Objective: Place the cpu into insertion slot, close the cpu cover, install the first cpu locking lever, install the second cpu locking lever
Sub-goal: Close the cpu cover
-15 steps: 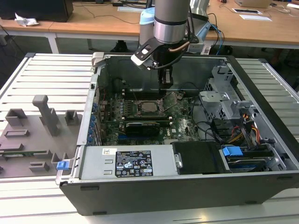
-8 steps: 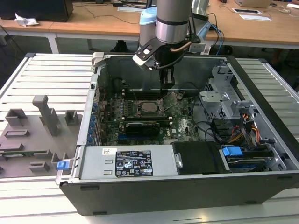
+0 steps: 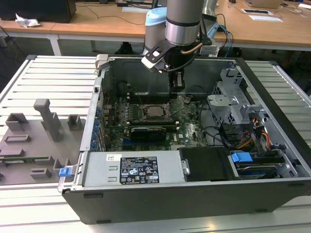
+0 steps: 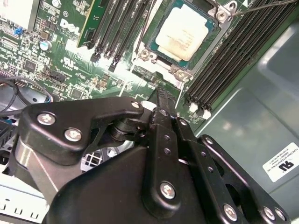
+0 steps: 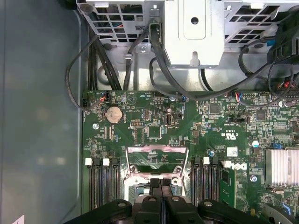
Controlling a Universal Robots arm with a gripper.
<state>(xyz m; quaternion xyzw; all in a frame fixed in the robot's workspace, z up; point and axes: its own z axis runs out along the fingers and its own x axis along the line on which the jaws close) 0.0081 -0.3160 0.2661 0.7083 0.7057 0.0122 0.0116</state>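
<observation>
One cpu (image 4: 184, 32), pale metal top up, lying flat inside the single insertion slot (image 4: 150, 46) on the green board (image 5: 219, 126). One cpu cover (image 5: 158, 149), raised open at the edge of the slot, not down over the cpu. One gripper (image 5: 161, 183), close over this cover in the first wrist view; jaws pressed together, clamped on nothing. Two groups of long black memory slots (image 4: 224, 60), one on each side of the insertion slot. One round coin battery (image 5: 112, 114) and one finned silver heat sink (image 5: 282, 165) further out on the board. One open computer case (image 3: 194, 204) around all of it, resting on one slatted worktop (image 3: 48, 68), beside one grey fixture plate (image 3: 29, 145) at the exterior view's left.
</observation>
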